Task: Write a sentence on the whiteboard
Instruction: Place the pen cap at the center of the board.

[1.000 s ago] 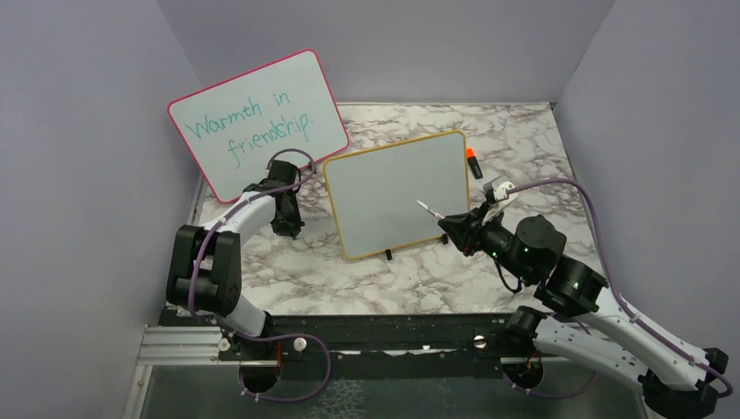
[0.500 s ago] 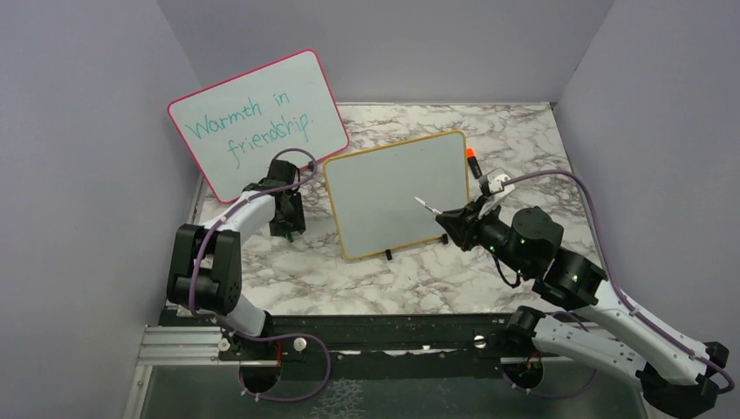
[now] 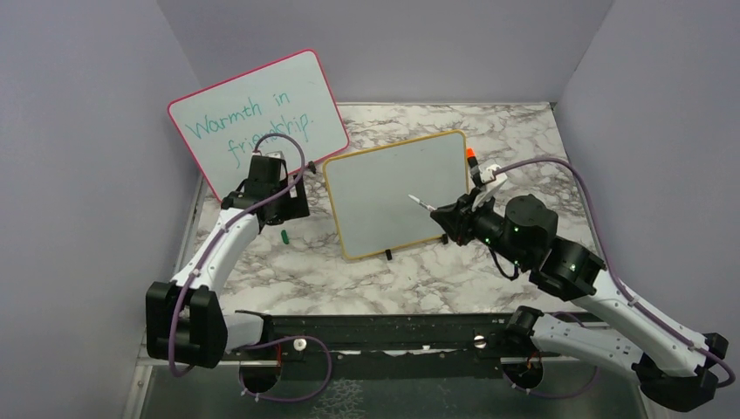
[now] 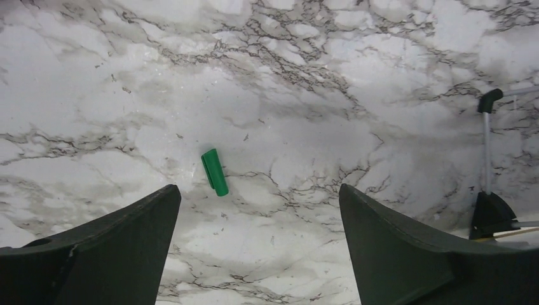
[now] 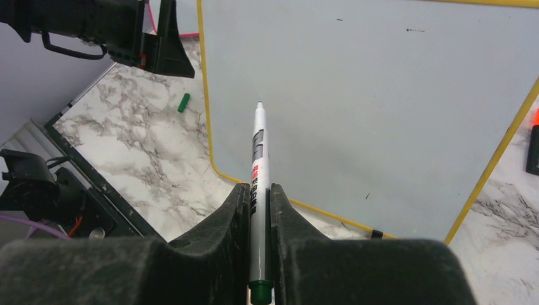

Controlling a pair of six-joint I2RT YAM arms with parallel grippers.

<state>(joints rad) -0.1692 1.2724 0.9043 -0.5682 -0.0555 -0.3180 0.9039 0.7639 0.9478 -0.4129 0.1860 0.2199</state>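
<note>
Right gripper (image 5: 259,189) is pinching the slick marker (image 5: 259,136) at its tail, aiming at the likely tippy whiteboard (image 3: 393,188); left gripper (image 4: 257,189) is hanging open, empty.

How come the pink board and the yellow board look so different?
The pink-framed whiteboard looks bigger than the yellow-framed whiteboard. The pink-framed whiteboard carries teal words, "Warmth in friendship"; the yellow-framed whiteboard is blank. The pink-framed one stands at the back left; the yellow-framed one stands nearer the middle. Both are propped-up rectangles with rounded corners and white faces.
</note>
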